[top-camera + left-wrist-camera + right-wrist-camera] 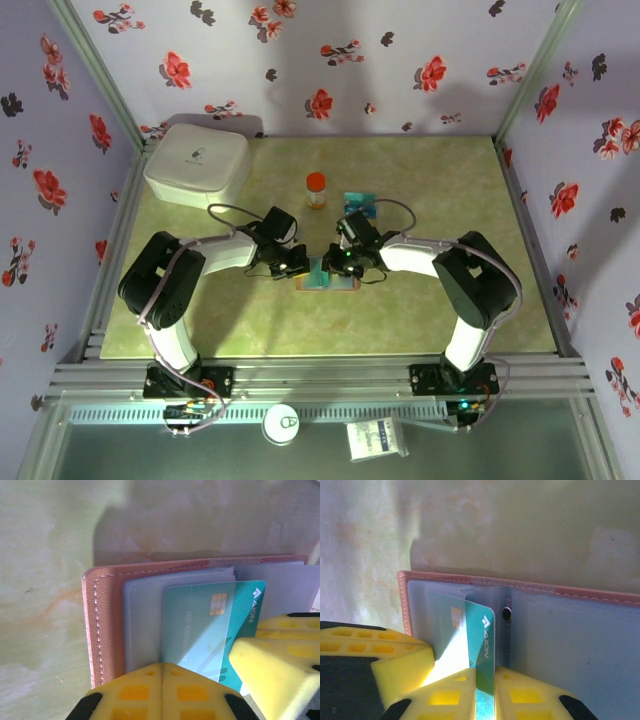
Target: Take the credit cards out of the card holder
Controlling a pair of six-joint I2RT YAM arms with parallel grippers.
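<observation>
Your left gripper, jaws shut together, bears on the open reddish-brown leather card holder mid-way across the green table, apparently pinning it so your right gripper, part open around the protruding teal plastic credit card, can slide it free.

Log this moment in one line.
left gripper: shut, over open card holder | right gripper: part open around teal card | card: partly out of slot

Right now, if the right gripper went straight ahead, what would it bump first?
The teal card between the right gripper's part-open jaws; further on, probably the far edge of the card holder, though depth is unclear.
</observation>
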